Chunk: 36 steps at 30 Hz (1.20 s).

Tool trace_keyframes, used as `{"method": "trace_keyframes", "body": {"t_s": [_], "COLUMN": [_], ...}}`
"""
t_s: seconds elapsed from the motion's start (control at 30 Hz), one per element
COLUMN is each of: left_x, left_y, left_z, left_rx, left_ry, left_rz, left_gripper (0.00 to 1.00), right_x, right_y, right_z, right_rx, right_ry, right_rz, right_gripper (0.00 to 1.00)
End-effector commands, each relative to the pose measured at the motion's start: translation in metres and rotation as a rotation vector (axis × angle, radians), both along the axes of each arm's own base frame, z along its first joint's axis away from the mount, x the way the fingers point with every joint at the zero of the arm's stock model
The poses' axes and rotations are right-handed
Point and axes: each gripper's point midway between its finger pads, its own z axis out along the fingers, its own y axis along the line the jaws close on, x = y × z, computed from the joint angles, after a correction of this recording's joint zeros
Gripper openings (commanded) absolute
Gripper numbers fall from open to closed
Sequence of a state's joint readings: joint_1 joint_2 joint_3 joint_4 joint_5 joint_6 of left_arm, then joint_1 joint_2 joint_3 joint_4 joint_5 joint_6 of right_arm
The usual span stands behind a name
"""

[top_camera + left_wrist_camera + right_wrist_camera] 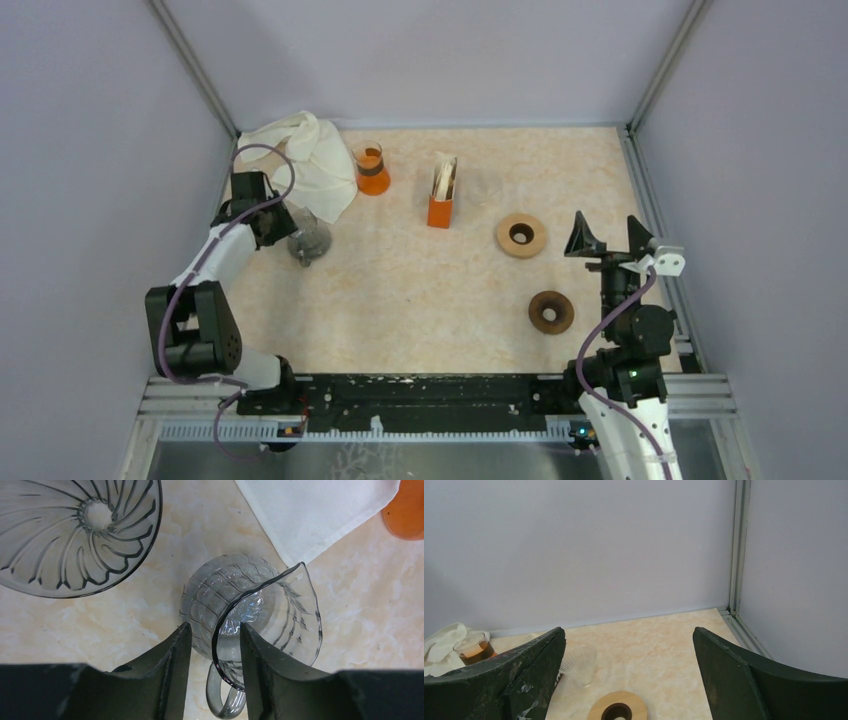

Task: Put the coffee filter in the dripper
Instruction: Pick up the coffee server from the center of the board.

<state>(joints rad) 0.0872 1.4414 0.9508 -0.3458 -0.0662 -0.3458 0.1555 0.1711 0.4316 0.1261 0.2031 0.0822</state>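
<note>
A crumpled white cloth (310,160) lies in the far left corner of the marbled beige surface (420,290). Just beside it stands a small glass with orange-brown liquid (372,170). On the right side lie two wooden rings, apart: a light ring (521,235) and, nearer, a dark ring (551,311).

Your worktop (420,290) is a smooth, beige, marble-patterned surface with a soft sheen. The dripper (75,535) is clear, glossy glass, ribbed in spirals. The pitcher (235,595) beside it is clear glass too, embossed with a diamond pattern. The cloth (310,510) is white woven fabric, matt. Your left claw (215,629) has smooth, matt black fingers (170,680). Your right claw (628,632) is just as matt, its left finger (524,675) scuffed with pale flecks. One ring (521,235) is pale wood, the other ring (551,311) dark wood. White paper filters (445,178) sit in an orange holder (439,212). The frame rails (640,70) look like dull grey metal.
</note>
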Motion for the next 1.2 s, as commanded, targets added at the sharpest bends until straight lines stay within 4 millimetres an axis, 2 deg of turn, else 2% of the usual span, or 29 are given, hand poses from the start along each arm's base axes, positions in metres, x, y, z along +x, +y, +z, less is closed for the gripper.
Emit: {"method": "trace_keyframes", "body": {"t_s": [0.0, 0.13, 0.3, 0.47, 0.63, 0.77, 0.93, 1.03, 1.17], "left_x": [0.003, 0.003, 0.001, -0.001, 0.000, -0.002, -0.010, -0.016, -0.022], "left_y": [-0.002, -0.004, -0.006, -0.014, -0.034, -0.064, -0.113, -0.144, -0.175], "left_z": [-0.003, -0.007, -0.003, 0.001, 0.010, 0.018, 0.024, 0.030, 0.038], "left_rx": [-0.006, -0.011, -0.001, -0.017, -0.032, -0.012, 0.039, 0.018, 0.015], "left_ry": [0.036, 0.070, 0.067, 0.060, 0.039, 0.028, 0.026, 0.005, -0.038], "left_rz": [-0.041, -0.059, -0.092, -0.139, -0.230, -0.329, -0.474, -0.578, -0.694], "left_gripper": [0.43, 0.29, 0.16, 0.07, 0.02, 0.00, 0.00, 0.00, 0.00], "right_x": [-0.004, -0.005, -0.005, -0.005, -0.005, -0.006, -0.006, -0.006, -0.005], "right_y": [0.004, 0.004, 0.004, 0.005, 0.005, 0.006, 0.007, 0.008, 0.008], "right_z": [0.009, 0.009, 0.009, 0.008, 0.009, 0.010, 0.011, 0.011, 0.010], "right_rx": [-0.001, -0.002, -0.002, -0.001, -0.001, 0.000, -0.001, -0.003, -0.004], "right_ry": [-0.042, -0.044, -0.044, -0.044, -0.047, -0.053, -0.054, -0.054, -0.051], "right_rz": [0.020, 0.018, 0.022, 0.024, 0.027, 0.030, 0.035, 0.039, 0.042], "right_gripper": [0.99, 0.99, 0.99, 0.99, 0.99, 0.99, 0.99, 0.99, 0.99]}}
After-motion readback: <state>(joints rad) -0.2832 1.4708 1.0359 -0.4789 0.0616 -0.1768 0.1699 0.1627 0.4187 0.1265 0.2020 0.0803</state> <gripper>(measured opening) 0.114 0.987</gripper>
